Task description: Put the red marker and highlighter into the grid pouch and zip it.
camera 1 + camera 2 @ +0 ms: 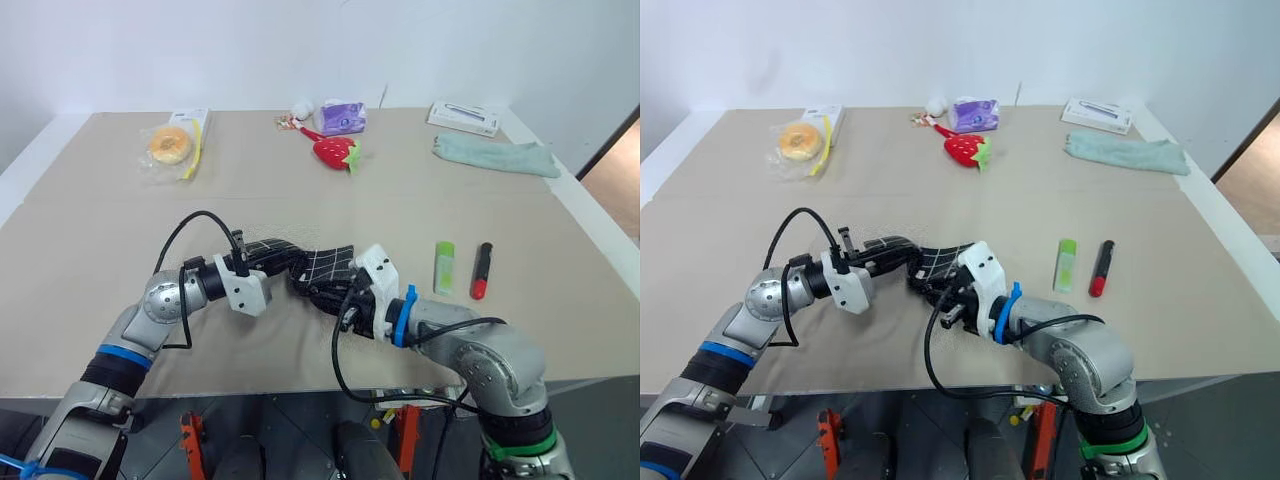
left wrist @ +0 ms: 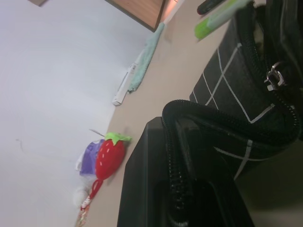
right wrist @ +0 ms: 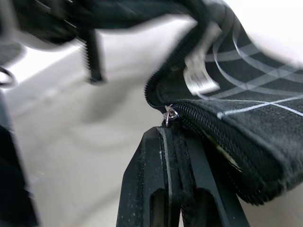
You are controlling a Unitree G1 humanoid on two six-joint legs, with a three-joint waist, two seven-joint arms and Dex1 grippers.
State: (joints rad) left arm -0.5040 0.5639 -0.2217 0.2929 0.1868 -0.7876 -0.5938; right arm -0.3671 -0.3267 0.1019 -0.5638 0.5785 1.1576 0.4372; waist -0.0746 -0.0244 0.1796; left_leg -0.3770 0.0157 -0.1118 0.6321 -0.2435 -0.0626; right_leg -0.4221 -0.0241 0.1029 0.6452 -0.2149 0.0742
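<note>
Both tools, left tool (image 1: 272,258) and right tool (image 1: 322,292), are clamping narrow on the grid pouch (image 1: 322,263), holding it above the bench (image 1: 100,230). Soft fabric is sagging; gripping near the zipper seam, apparently partly open, is advisable. Highlighter (image 1: 444,267) and red marker (image 1: 481,270) are lying alongside.

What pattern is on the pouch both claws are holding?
White grid lines on black; the grid pouch shows it best in the left wrist view.
</note>
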